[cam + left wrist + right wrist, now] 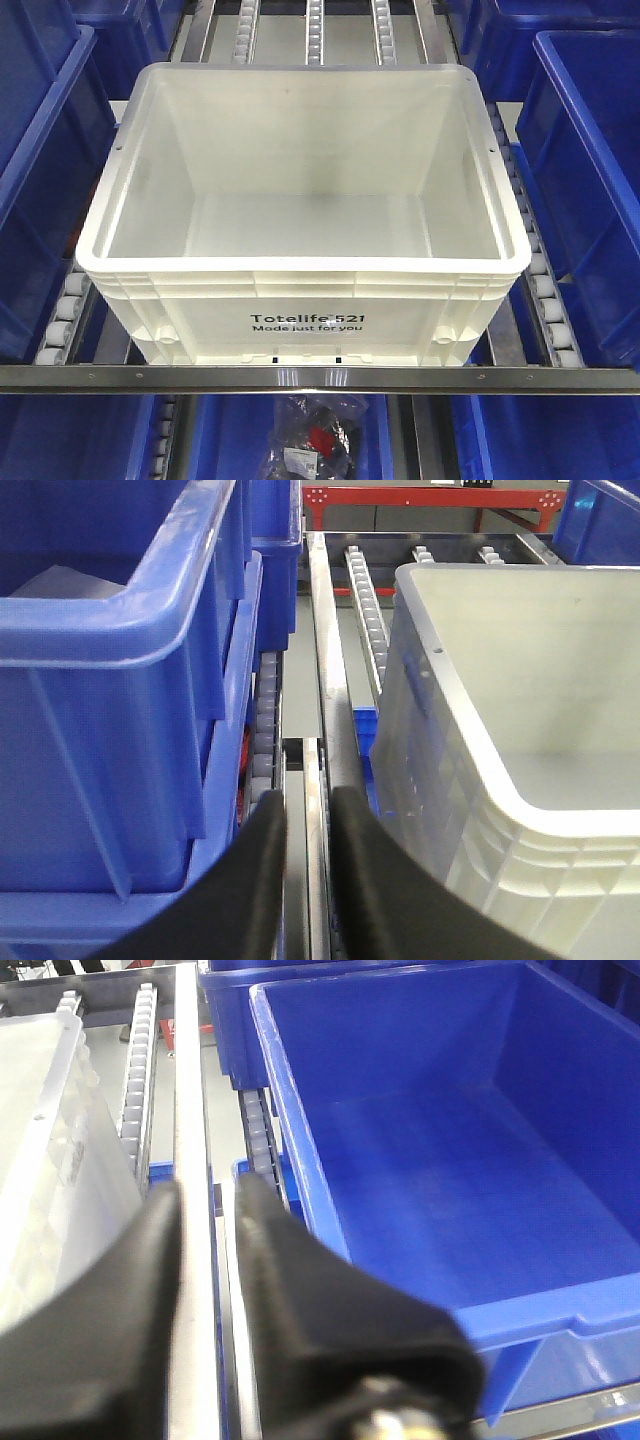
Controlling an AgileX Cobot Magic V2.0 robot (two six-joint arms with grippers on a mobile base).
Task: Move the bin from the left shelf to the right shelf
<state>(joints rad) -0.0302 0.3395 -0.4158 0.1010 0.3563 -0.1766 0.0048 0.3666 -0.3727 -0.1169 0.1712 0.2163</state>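
The white bin (pixel 300 325), marked "Totelife 521", is empty and sits on the roller shelf in the middle of the front view. Neither gripper shows in that view. In the left wrist view my left gripper (pixel 307 800) hangs over the steel rail just left of the white bin (pixel 470 760). Its jaws stand a narrow gap apart with nothing between them. In the right wrist view my right gripper (pixel 208 1185) hangs over the rail just right of the white bin (pixel 40 1140), jaws slightly apart and empty.
Blue bins flank the white one closely, on the left (pixel 100 730) and on the right (pixel 450 1160). Roller tracks (pixel 62 315) run under the bins. A steel front rail (pixel 320 378) edges the shelf. A bag of dark parts (pixel 320 440) lies on the shelf below.
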